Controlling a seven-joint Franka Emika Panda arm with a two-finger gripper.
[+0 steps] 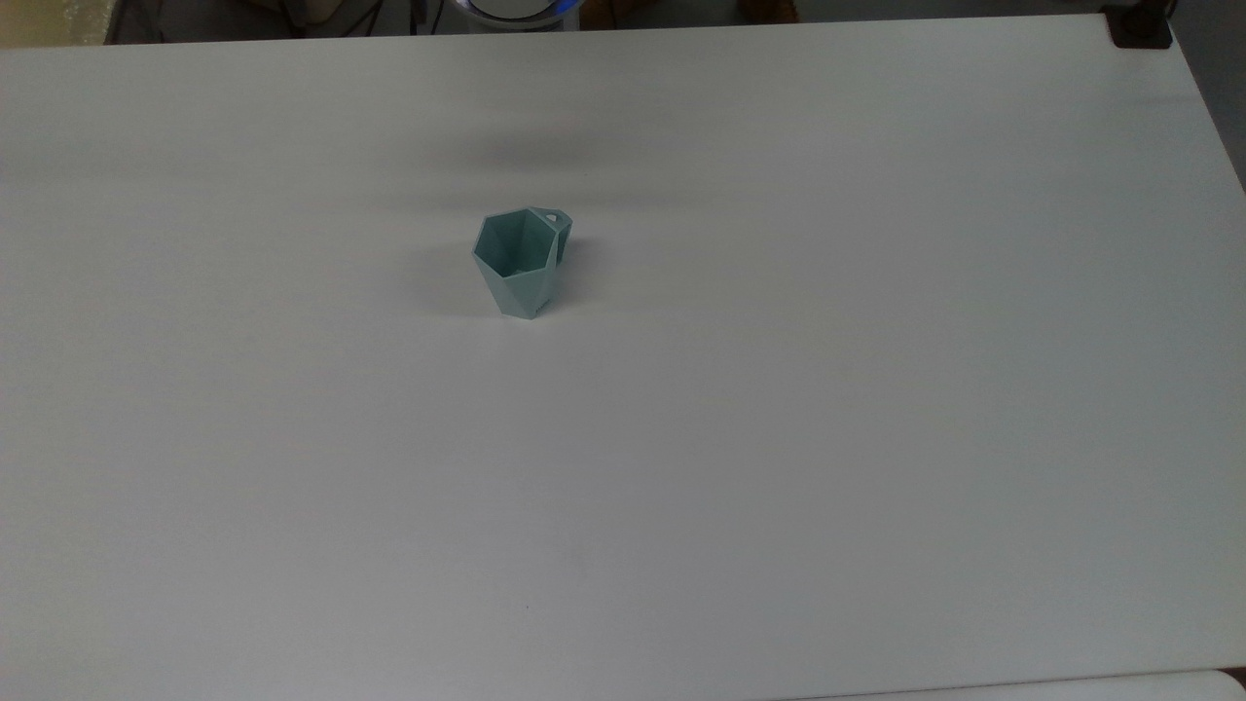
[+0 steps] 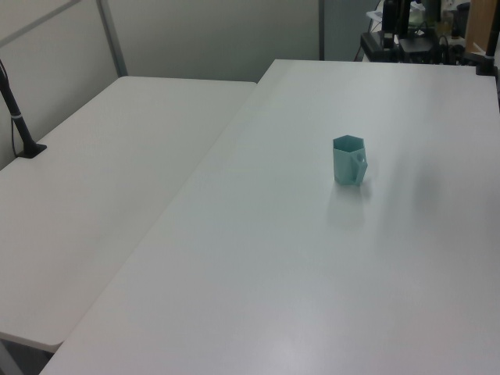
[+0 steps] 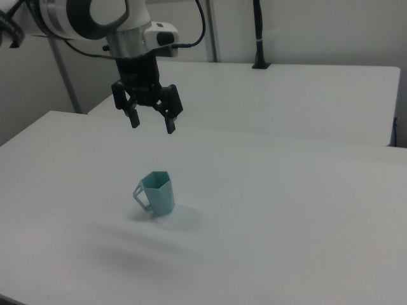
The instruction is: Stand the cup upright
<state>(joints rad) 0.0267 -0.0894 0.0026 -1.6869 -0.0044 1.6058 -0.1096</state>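
Gripper [image 3: 152, 121] hangs released, fingers spread, above and apart from the cup [image 3: 158, 192] in the right view. Cup [image 1: 519, 261] stands upright on the white tabletop [image 1: 779, 409], mouth up, handle toward the top view's right, nearer the far edge than the near one. Bare tabletop on every side of it. Second white table [image 2: 101, 187] butts against the left view's left edge; black post [image 2: 17, 117] stands on it.
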